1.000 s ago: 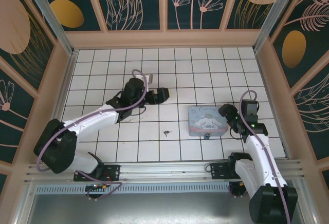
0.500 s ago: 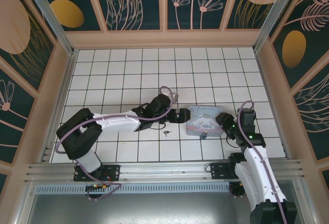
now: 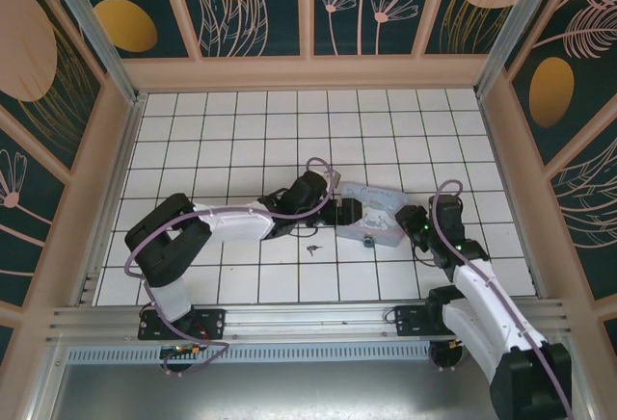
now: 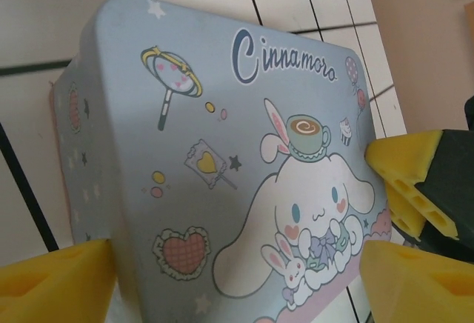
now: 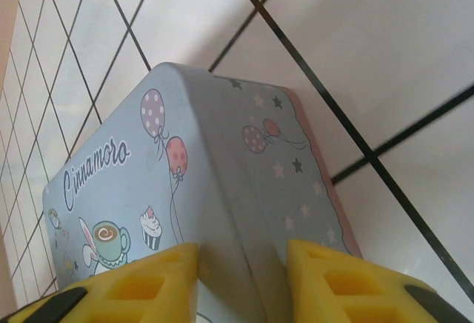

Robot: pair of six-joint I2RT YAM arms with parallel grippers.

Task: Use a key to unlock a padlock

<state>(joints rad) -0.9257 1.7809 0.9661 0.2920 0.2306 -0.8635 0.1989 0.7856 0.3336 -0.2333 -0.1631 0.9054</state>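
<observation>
Tin (image 3: 371, 216) comes first: the right gripper (image 5: 243, 278) is part open at its right edge, the left gripper (image 4: 237, 282) spread wide astride it. The padlock (image 3: 367, 241) seems to sit just near-side of the left gripper, the key (image 3: 311, 247) close by; shifting the tin should avoid scattering them.

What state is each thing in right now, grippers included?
left gripper: open wide, fingers either side of the tin.
right gripper: part open, at the tin's right edge.
tin: lid closed, turned at an angle.
key: lying free, apart from the tin and both grippers.
padlock: at the tin's near edge; too small to tell whether it is locked.
</observation>
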